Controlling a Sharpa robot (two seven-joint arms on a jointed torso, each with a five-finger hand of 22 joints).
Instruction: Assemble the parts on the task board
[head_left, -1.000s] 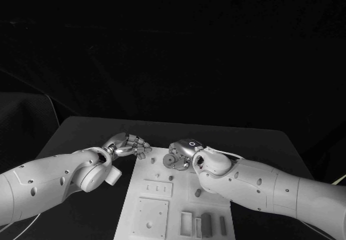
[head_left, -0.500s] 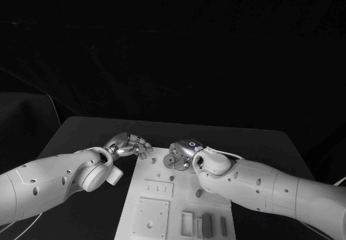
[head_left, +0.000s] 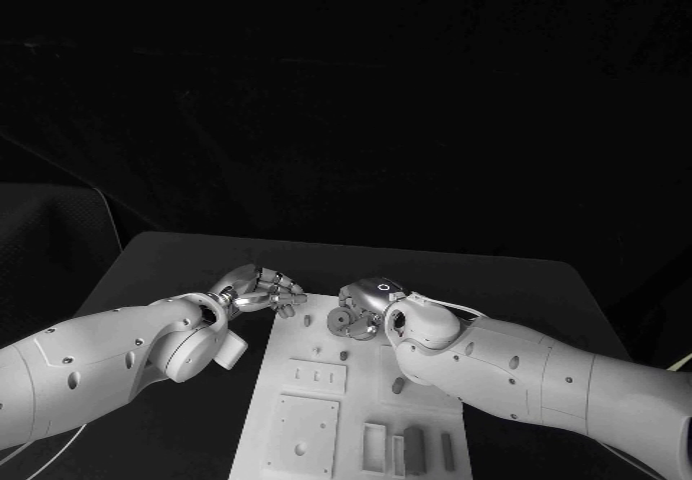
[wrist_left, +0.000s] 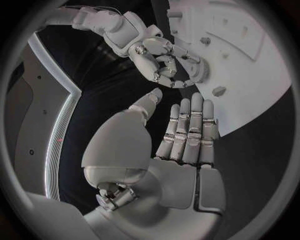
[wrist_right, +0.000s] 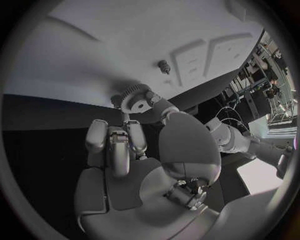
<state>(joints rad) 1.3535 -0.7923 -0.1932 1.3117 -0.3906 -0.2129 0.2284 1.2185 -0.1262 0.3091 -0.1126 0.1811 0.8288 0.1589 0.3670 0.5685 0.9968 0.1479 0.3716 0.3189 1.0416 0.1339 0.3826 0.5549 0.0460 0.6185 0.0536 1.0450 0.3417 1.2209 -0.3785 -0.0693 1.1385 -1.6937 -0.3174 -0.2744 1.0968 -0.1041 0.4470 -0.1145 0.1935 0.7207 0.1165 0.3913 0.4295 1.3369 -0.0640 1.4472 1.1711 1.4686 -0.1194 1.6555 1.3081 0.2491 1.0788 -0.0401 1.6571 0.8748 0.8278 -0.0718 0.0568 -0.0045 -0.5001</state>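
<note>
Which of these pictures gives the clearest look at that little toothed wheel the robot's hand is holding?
The right wrist view: the gear faces the camera, teeth plain, pinched in the right hand over the task board. The left wrist view shows it farther off, partly wrapped by fingers. The head view shows it small and dim.

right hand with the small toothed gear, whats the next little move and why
Probably lower the small grey toothed gear onto the white task board and seat it. The right hand pinches the gear at its fingertips just above the board's far end, and the right wrist view shows it at the board's edge, seemingly not yet set down. The left hand is open beside the board, holding nothing.
</note>
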